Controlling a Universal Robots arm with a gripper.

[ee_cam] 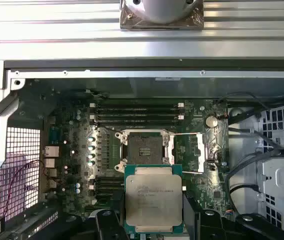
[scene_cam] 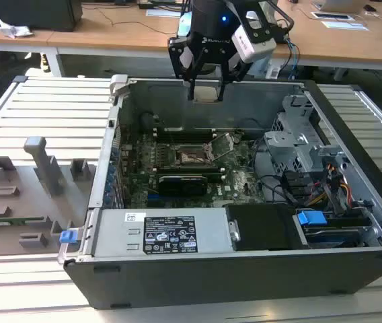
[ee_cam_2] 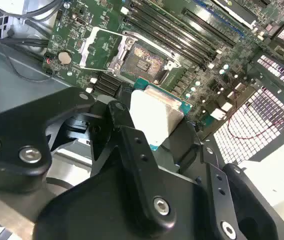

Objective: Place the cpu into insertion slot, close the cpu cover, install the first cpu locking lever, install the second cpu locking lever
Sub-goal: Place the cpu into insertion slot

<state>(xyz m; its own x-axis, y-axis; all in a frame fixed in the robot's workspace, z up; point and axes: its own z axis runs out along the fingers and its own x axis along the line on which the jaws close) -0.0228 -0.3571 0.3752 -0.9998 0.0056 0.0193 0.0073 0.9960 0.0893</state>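
My gripper (scene_cam: 206, 86) hangs above the board inside the open computer case, shut on the cpu (scene_cam: 206, 95). In the first wrist view the cpu (ee_cam: 153, 198) is a silver square with a green edge, held between the black fingers (ee_cam: 107, 221). It hovers high above the board, apart from the insertion slot (ee_cam: 144, 148), whose dark pin field lies bare. The cpu cover (ee_cam: 200, 152) stands swung open beside the slot. The second wrist view shows the cpu (ee_cam_2: 152, 112), the slot (ee_cam_2: 144, 60) and the raised cover (ee_cam_2: 88, 47). From outside, the slot (scene_cam: 192, 157) and cover (scene_cam: 222, 146) sit mid-board.
The case walls (scene_cam: 113, 134) ring the board. Long memory slots (ee_cam: 137, 112) run beside the socket, and a black card (scene_cam: 181, 182) stands in front of it. A drive cage (scene_cam: 298, 141) with cables fills the exterior view's right. A grey fixture tray (scene_cam: 23, 195) lies to the left.
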